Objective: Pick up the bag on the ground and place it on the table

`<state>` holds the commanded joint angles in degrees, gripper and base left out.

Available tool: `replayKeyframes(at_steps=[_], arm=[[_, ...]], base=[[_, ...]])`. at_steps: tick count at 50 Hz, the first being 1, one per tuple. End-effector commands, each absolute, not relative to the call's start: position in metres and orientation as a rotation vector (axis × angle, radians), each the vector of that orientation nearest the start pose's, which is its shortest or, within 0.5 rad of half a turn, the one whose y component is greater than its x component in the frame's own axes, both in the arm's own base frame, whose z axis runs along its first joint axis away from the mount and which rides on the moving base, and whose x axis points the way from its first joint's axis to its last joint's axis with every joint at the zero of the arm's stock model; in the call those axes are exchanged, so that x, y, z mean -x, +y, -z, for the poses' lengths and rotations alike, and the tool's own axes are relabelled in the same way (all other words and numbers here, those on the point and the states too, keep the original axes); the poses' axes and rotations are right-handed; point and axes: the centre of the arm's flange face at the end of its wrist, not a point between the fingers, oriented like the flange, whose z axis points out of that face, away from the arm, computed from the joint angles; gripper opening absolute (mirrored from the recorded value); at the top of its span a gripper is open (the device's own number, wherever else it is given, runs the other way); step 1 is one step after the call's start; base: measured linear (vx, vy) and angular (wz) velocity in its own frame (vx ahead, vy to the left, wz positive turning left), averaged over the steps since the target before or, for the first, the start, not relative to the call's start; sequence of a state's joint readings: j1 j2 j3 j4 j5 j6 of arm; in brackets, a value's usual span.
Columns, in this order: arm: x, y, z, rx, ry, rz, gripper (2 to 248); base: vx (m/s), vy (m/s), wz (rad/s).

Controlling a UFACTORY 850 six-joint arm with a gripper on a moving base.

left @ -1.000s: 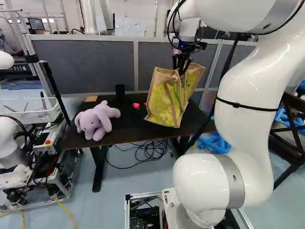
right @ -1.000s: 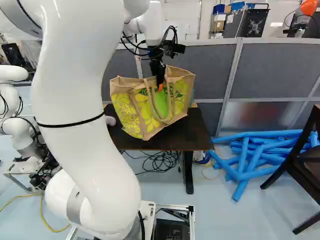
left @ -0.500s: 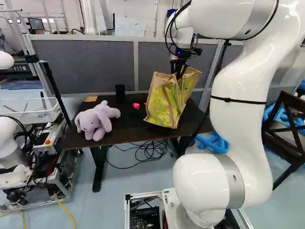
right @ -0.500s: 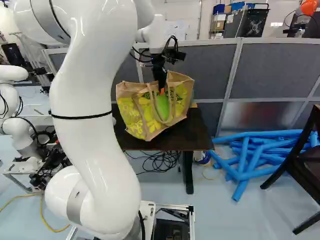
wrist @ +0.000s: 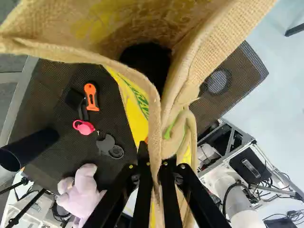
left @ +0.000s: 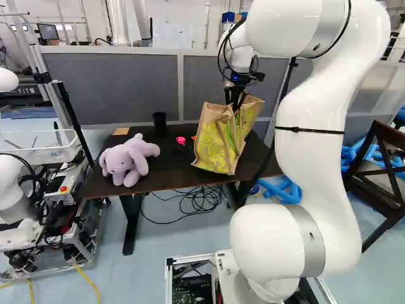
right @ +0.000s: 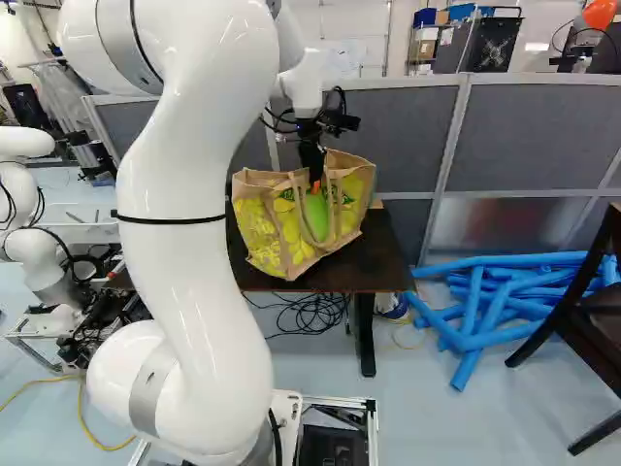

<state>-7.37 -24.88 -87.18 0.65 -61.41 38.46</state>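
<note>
Pinching, with the end effector (wrist: 155, 159), the rim of the bag (left: 217, 142), over the right part of the worktop (left: 171, 180), right of the plush toy (left: 128, 162). Lowered slightly since a moment ago, so probably now setting down. Impossible to tell whether touching the worktop; best kept gripped until standing firmly.

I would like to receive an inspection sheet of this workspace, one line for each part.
Surface: dark table, damage: nothing seen.
Job's things: bag over the table, leaning; whether its bottom touches cannot be told.
Clutter: purple plush toy, black cup, pink item and orange tool on the table.
Gripper: shut on the bag's rim.
Cables: black coil and yellow cable on the floor.
Surroundings: blue tubes, chair, another robot.
</note>
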Motion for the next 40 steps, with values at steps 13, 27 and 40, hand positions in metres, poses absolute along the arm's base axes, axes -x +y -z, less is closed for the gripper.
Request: replayKeyframes(at_steps=[13, 27, 40], arm=[[-0.615, -0.079, -0.542, 2.885, 1.229, -0.029, 24], [-0.616, -0.079, -0.537, 2.887, 1.230, -0.040, 24], [-0.616, -0.079, -0.537, 2.887, 1.230, -0.040, 46]], base=[[0.000, 0.000, 0.000], [0.000, 0.000, 0.000], [0.000, 0.000, 0.000]])
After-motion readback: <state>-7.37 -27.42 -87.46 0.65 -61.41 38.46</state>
